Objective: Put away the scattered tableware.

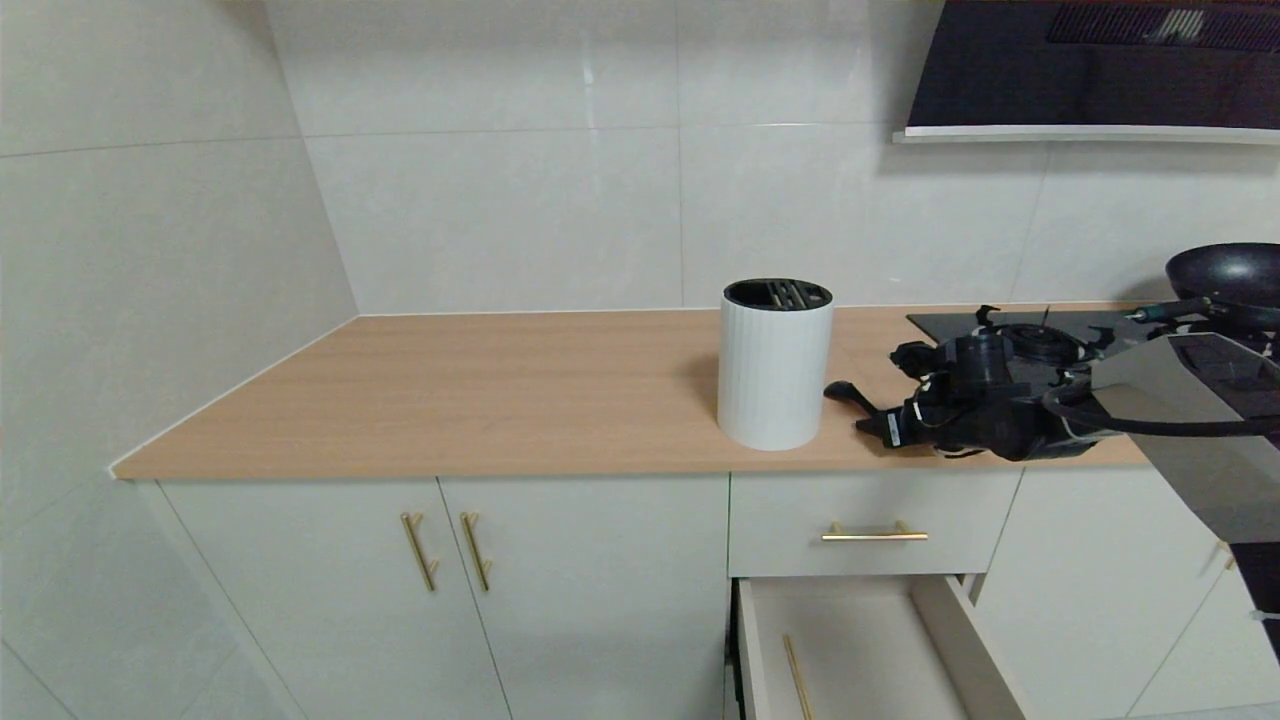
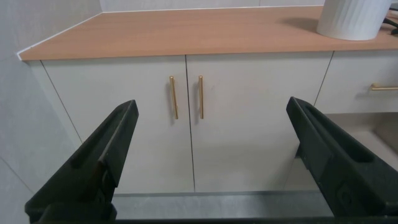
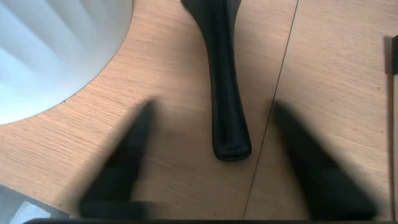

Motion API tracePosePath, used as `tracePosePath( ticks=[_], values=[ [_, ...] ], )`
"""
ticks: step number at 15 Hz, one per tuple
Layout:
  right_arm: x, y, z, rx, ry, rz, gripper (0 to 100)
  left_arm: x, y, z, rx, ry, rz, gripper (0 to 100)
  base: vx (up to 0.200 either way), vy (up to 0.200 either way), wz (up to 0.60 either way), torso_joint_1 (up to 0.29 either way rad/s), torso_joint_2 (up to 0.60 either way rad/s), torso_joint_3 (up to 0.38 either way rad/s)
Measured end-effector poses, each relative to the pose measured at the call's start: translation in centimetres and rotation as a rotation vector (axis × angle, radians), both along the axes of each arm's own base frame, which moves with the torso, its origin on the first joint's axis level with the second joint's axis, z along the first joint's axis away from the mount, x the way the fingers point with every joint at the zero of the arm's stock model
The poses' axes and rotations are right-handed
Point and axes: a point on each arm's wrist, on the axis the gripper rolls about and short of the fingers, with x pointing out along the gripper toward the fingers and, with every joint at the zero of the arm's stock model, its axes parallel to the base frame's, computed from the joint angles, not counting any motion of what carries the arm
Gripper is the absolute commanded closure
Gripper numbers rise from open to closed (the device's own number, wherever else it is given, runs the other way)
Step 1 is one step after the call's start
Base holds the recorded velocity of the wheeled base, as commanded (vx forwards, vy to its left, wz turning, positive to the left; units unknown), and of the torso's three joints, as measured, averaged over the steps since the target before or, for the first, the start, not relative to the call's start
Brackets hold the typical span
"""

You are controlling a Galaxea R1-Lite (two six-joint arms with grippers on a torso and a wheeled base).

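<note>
**Right gripper** [image 1: 868,410]: hanging low over the countertop [image 1: 500,400] on an arm coming in from the right. It is sitting just beside the white ribbed holder [image 1: 775,365], on the holder's stove side. Its fingers [image 3: 121,165] are standing spread apart and gripping nothing. The black utensil handle [image 3: 227,93] is lying flat on the wood between them, with a strip of wood showing on each side.

**Left gripper** [image 2: 211,165]: hanging below counter level and facing the cabinet doors [image 2: 186,124]. Its fingers are spread wide and holding nothing.

**Edges and room:**
- The holder is standing near the counter's front edge.
- A wide stretch of wood is running from the holder to the side wall on the left.
- The black stove [image 1: 1010,330] is lying just behind the right gripper, with a wok [image 1: 1225,272] sitting on it farther right.
- Under the counter, a closed drawer [image 1: 875,515] is sitting directly below the holder and gripper.
- The open drawer [image 1: 940,620] is standing pulled out beneath the closed one.

**Hidden or unclear:**
- The utensil's working end is running out of the right wrist view, so its kind cannot be told.
- The holder's dark slotted top is hiding whatever is inside.
- The open drawer is being cut off at the lower edge of the head view.
- A thin gold rod [image 1: 797,675] is showing in the open drawer; it cannot be told what it is.
</note>
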Motion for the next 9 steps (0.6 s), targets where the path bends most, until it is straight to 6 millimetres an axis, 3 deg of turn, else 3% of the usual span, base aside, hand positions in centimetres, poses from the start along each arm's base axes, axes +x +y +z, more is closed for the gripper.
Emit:
tracePosePath(
  ticks=[9],
  values=[
    [-0.1, -0.05, 0.31, 0.0, 0.005, -0.022, 100, 0.0, 0.0, 0.0, 0.0, 0.0, 0.0, 0, 0.0, 0.0, 0.0, 0.0, 0.0, 0.0]
  ],
)
